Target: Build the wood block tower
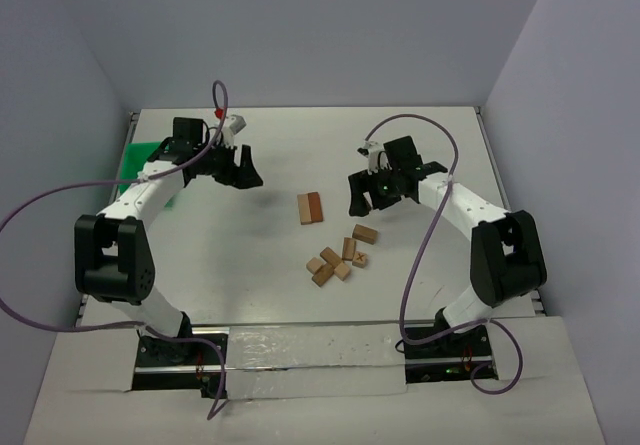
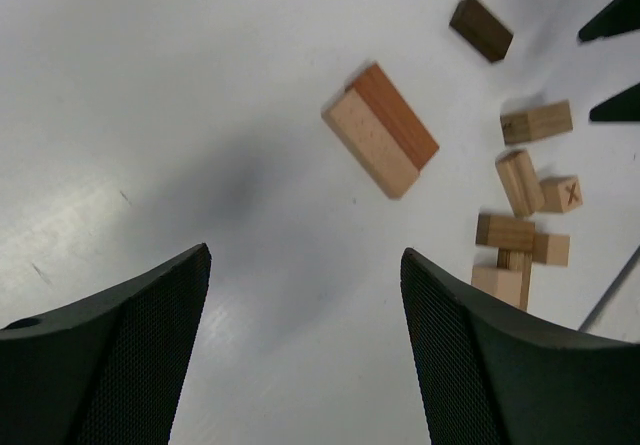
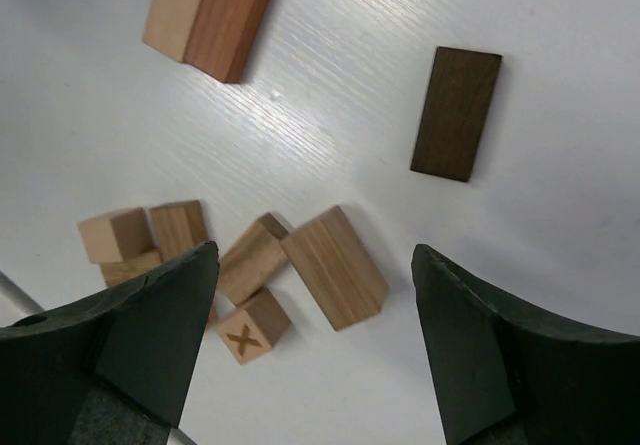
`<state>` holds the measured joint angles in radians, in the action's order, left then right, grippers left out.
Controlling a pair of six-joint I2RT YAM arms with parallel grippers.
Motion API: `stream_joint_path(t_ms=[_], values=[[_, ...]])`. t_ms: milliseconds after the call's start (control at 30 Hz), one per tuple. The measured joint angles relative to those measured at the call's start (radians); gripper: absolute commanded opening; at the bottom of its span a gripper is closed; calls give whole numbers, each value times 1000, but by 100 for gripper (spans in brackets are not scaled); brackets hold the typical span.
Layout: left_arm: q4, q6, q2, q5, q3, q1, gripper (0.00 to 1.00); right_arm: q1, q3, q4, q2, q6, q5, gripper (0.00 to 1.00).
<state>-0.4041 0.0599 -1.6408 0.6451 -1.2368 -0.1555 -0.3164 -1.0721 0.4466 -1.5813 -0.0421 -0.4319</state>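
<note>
Near the middle of the tabletop, the wood blocks lie loose; as far as the views show, all are in a single layer, none set on another.

1. Paired bars: one light tan and one reddish brown, lying side by side and touching, set apart from the other blocks on the far side.
2. Main cluster: several tan cubes and short bars lying close together at mixed angles, some touching. The X-marked cube sits at the cluster's edge, mark facing up.
3. Dark brown bar: lies flat and alone, well apart from the cluster, on the right arm's side.

The left hand hangs above bare tabletop to the left of the paired bars. Its fingers are spread wide and hold nothing. The right hand hangs over the cluster's far right side, fingers likewise spread wide and empty. A green tray sits at the far left edge, behind the left arm.
</note>
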Motion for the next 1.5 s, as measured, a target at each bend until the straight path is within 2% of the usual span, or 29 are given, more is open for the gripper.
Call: stream_joint_path(t_ms=[167,433,1033,1233,1333,1367,1500], values=[[-60,51,39,0,88,1,83,-10,1,66,21,-110,92,72],[-53,56,101,1,145,1,83,-70,1,149,19,-248,194,61],[-2,22,92,10,176,1,82,-179,1,147,-119,-288,271,57],[5,19,86,10,176,1,82,-187,1,144,-128,-284,294,39],[10,13,86,10,179,1,82,-190,1,145,-128,-272,298,10],[12,11,86,10,179,1,82,-190,1,145,-128,-264,299,3],[16,4,86,8,182,1,82,-191,1,144,-128,-209,303,0]])
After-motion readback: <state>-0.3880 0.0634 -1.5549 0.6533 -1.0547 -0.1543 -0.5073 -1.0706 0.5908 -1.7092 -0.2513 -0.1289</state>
